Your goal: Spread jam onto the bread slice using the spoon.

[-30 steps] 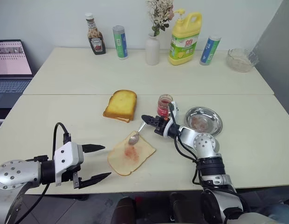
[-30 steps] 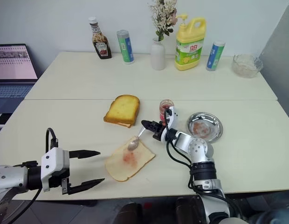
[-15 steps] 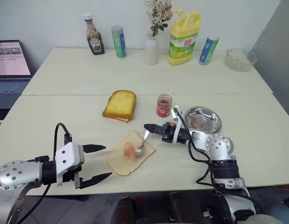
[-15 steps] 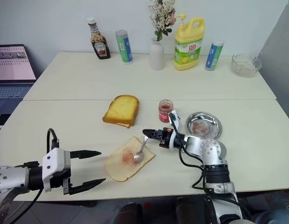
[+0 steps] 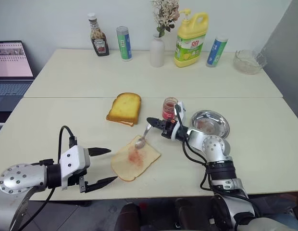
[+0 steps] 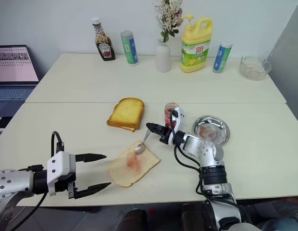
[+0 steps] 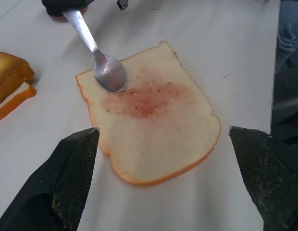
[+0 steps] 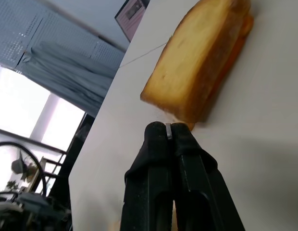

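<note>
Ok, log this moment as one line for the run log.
right gripper: shut on spoon | spoon bowl: on bread slice far corner | jam smear: centre | left gripper: open, apart

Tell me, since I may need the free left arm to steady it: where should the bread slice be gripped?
Judging by its pose, take the bread slice at its bare near crust edge, coming in low from the left gripper side. It lies flat and thin, the jam smear is central, and the spoon works the far corner.
</note>
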